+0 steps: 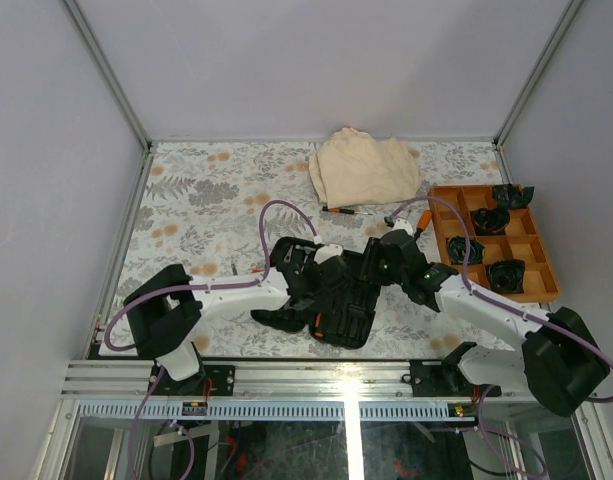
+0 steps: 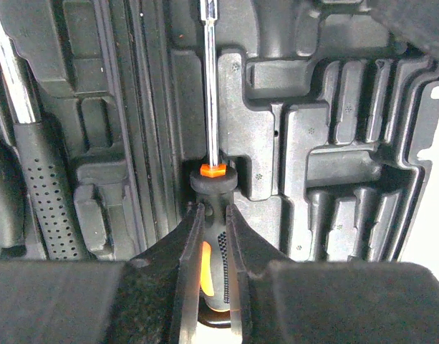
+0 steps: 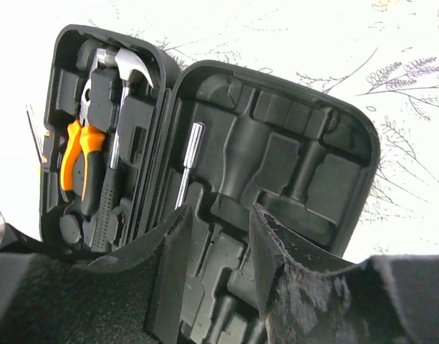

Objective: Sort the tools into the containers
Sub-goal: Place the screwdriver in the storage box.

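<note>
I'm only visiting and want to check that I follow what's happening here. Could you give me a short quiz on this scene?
1. True or false: the black tool case is shut.
2. What is the left gripper above? A a spoon; B a screwdriver; C a wrench.
3. Fill in: inside the case, the hammer lies beside the orange-handled ___.

Key: 1 false, it lies open. 2 B, above its handle. 3 pliers.
</note>
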Controlling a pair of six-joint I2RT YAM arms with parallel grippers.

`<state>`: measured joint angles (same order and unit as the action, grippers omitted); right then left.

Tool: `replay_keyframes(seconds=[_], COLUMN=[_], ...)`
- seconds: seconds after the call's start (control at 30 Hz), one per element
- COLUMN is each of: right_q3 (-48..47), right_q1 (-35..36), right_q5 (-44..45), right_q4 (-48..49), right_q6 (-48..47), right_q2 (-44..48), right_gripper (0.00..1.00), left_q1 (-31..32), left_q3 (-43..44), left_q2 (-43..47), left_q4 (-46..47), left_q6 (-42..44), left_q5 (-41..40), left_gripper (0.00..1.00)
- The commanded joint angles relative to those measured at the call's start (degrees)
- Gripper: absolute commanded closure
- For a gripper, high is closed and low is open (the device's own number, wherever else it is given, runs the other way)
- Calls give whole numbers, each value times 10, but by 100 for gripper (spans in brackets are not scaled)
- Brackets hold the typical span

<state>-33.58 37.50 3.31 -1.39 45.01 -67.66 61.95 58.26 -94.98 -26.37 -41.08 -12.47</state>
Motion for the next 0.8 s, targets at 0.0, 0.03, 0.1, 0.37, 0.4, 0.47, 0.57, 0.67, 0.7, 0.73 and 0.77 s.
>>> replay_keyframes(seconds=[0.0,0.03,0.1,0.37,0.4,0.47,0.57,0.67,0.7,0.73,0.77], right_q3=[-38,-43,-53,-67,-67,-66,-67,-74,-76,-79,-81], right_q1=[1,1,1,0,0,-1,-1,-1,-1,-1,-1], right_q5=[-15,-18,-25,-29,-29,-32,-40,-45,-49,-53,-56], right_q4=[45,46,50,55,55,57,62,65,66,68,70], right_q6=[17,17,16,18,20,22,24,23,21,20,18], right_q2=[-36,-45,-62,-103,-108,-116,-128,-141,-146,-148,-151], right_gripper=[56,56,57,60,60,60,61,63,63,63,64], left_q1=[10,11,12,18,19,20,22,22,23,23,24], left_q3=[-17,-17,-18,-24,-24,-26,-27,-29,-32,-34,-37], left_q2=[8,9,11,20,22,26,29,28,28,28,27], left_q4=[-2,-2,-2,-2,-2,-2,-2,0,1,3,4], left_q6=[-5,-5,-5,-4,-3,-3,-1,-2,-2,-3,-3], left_q5=[3,4,7,18,19,22,27,28,28,29,28], left_gripper=[86,86,86,86,86,86,86,86,85,86,86])
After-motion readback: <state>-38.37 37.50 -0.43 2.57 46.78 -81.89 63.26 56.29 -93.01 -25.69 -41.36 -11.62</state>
